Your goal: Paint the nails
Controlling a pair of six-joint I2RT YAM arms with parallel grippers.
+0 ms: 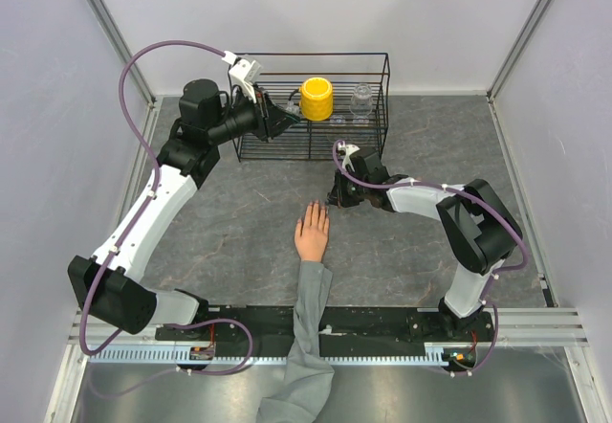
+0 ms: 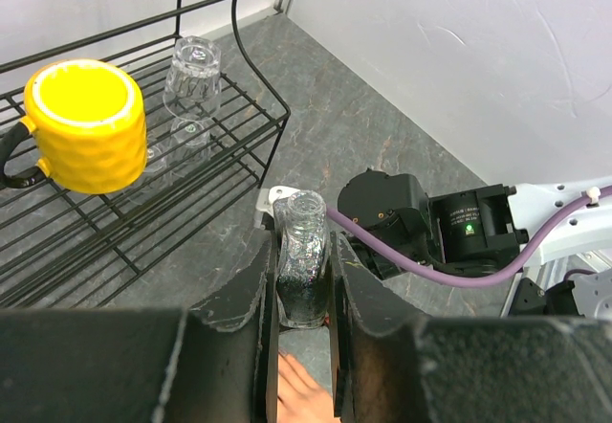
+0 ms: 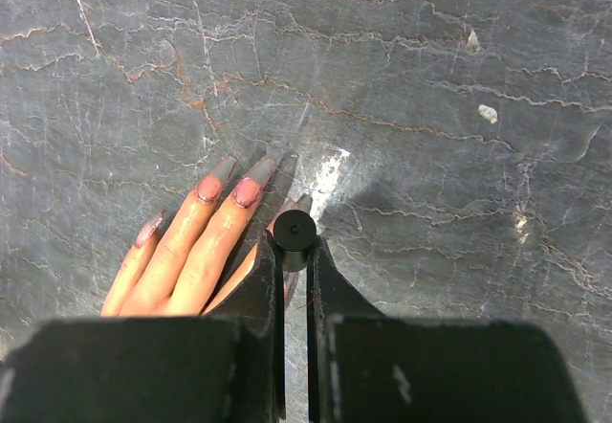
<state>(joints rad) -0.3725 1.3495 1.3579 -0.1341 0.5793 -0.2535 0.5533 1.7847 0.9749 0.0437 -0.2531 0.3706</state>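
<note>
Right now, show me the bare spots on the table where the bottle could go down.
Bare table lies between the left arm and the mannequin hand, and again right of the wire rack toward the far corner. Crowded: the fingertips, where the right gripper is, and the rack's left end, around the left gripper.

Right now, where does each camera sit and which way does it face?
Top external: above, behind the bases, looking down on left arm, right arm, mannequin hand and wire rack.
Left wrist: looks past the left gripper, holding a glass bottle, at the yellow mug and right arm.
Right wrist: looks down past the right gripper, pinching a black cap, at the nails.
Shared: mannequin hand.
</note>
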